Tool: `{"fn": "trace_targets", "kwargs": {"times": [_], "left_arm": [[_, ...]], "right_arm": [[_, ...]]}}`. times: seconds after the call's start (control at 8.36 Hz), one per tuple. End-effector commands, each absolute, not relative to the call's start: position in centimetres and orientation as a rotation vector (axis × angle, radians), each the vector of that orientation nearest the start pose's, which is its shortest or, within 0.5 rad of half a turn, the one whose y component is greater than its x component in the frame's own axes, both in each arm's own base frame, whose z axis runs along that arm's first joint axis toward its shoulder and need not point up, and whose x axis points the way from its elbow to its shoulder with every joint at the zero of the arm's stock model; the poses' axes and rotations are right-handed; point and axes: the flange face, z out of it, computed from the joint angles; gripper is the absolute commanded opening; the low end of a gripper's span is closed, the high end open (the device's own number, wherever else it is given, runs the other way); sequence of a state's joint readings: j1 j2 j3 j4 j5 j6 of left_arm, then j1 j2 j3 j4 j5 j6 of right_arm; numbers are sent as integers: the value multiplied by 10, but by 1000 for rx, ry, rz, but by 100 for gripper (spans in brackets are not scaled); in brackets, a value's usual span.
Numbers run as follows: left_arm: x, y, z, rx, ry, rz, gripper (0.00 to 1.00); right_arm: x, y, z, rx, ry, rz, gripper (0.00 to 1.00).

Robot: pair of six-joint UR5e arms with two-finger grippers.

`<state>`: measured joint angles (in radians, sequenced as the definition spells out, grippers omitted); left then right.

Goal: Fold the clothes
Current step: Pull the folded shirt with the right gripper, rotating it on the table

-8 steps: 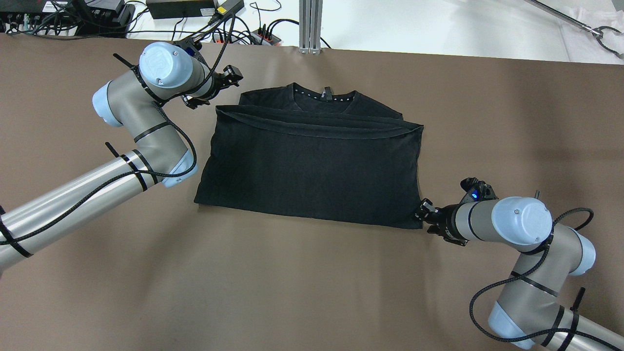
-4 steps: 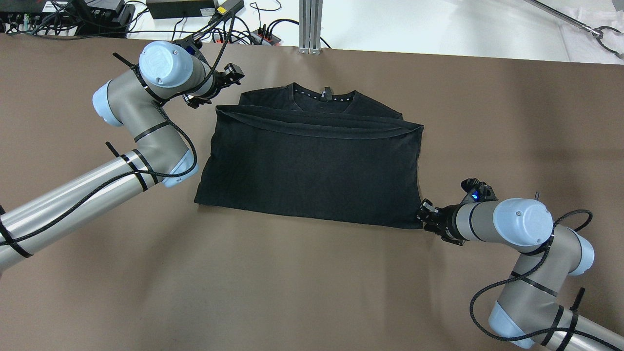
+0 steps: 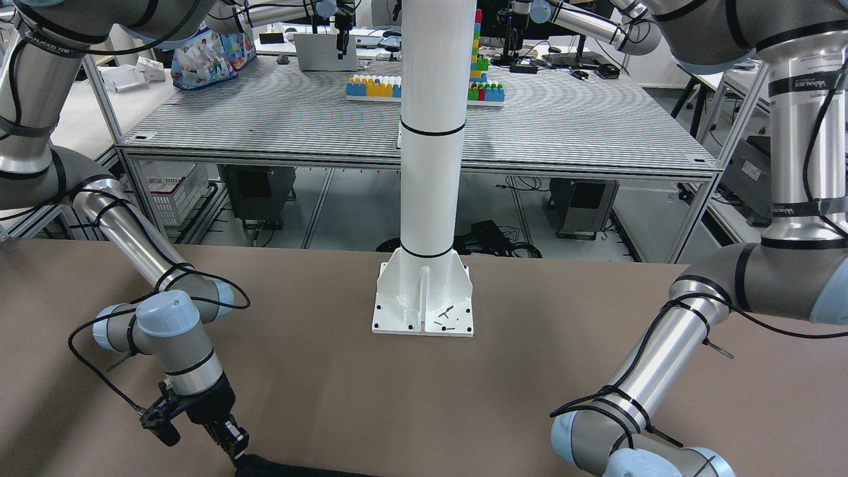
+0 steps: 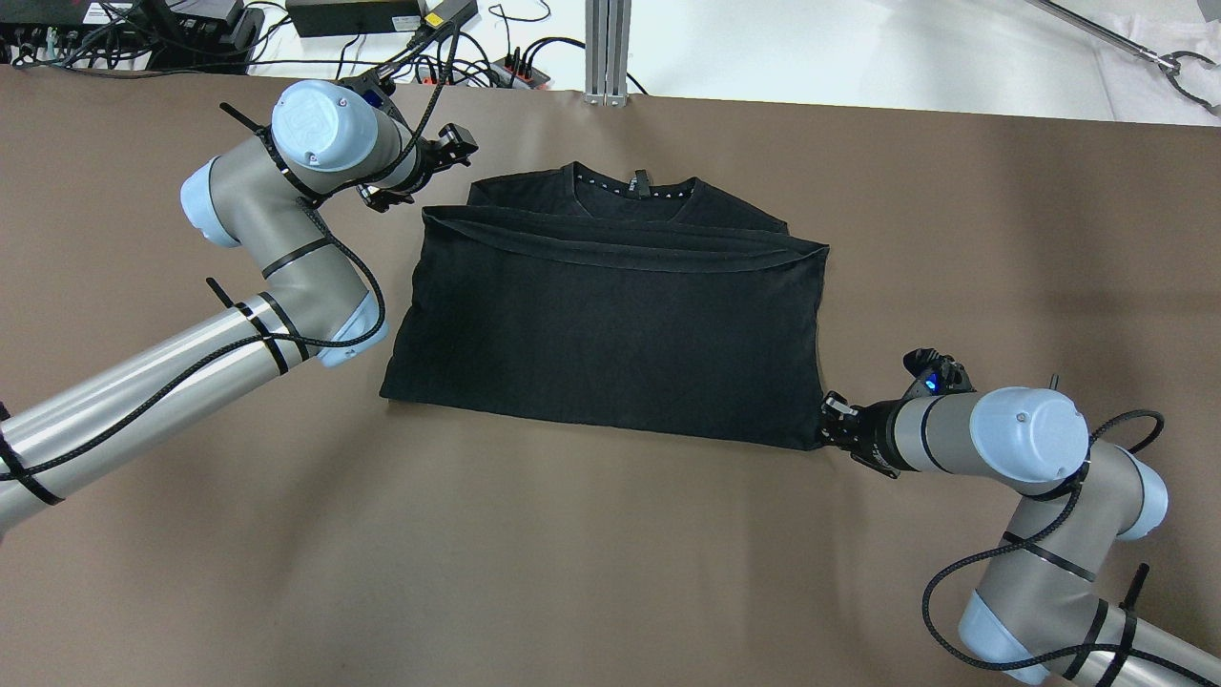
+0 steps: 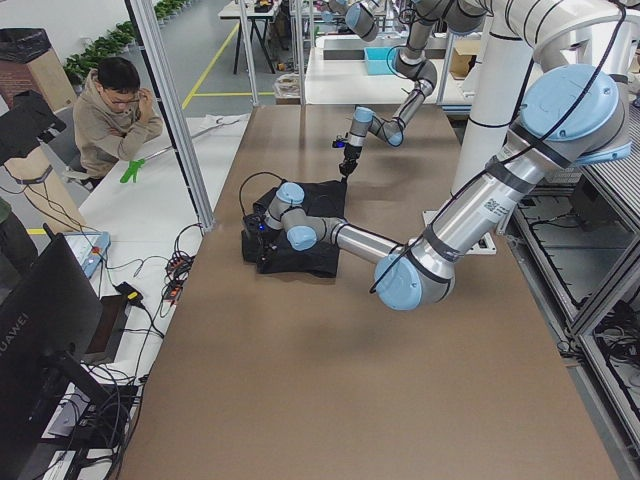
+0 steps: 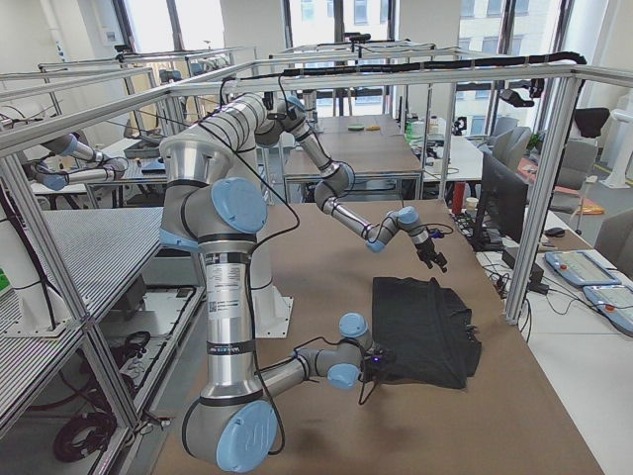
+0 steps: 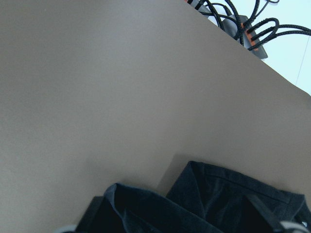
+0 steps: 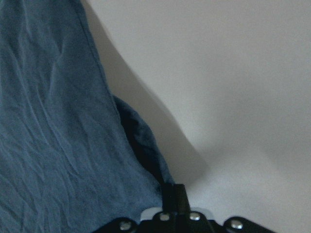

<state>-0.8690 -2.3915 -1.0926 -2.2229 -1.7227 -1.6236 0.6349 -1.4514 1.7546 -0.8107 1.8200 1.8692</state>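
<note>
The black garment (image 4: 610, 324) lies folded flat on the brown table (image 4: 572, 553), collar on the far side. My right gripper (image 4: 828, 425) is at its near right corner. The right wrist view shows the jaws shut on that corner of the garment (image 8: 73, 121). It also shows in the front-facing view (image 3: 233, 445), touching the garment's edge (image 3: 285, 472). My left gripper (image 4: 424, 176) hovers at the garment's far left corner, open and empty. In the left wrist view the corner of the garment (image 7: 204, 199) lies between its spread fingertips.
A white post (image 3: 430, 165) with a square base (image 3: 424, 308) stands at the robot's side of the table. Cables and power strips (image 4: 458, 67) and an aluminium post (image 4: 607, 48) lie beyond the far edge. A seated operator (image 5: 115, 110) is past the table.
My right gripper has closed onto the garment's near right corner and shifted slightly. The left arm has barely moved. The garment lies as before.
</note>
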Motion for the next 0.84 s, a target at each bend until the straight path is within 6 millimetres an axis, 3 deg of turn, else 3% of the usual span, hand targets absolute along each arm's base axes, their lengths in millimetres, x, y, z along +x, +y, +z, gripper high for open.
{"fn": "trace_targets", "kwargs": {"times": [0.0, 0.12, 0.24, 0.36, 0.48, 0.72], "left_arm": [[441, -698, 290, 270, 995, -763, 100], [441, -694, 283, 273, 1011, -761, 100], [452, -684, 277, 268, 1024, -743, 100], [457, -676, 269, 269, 1042, -726, 100], [466, -663, 258, 273, 1064, -698, 100], [471, -639, 236, 273, 1118, -651, 100]], "right_arm": [[-322, -367, 405, -81, -1155, 688, 0], [-295, -338, 385, -166, -1203, 666, 0], [-286, -316, 370, -271, -1274, 551, 0], [-282, -293, 370, -351, -1327, 452, 0], [-294, -270, 365, -471, -1336, 407, 0], [-342, -210, 350, -605, -1336, 265, 14]]}}
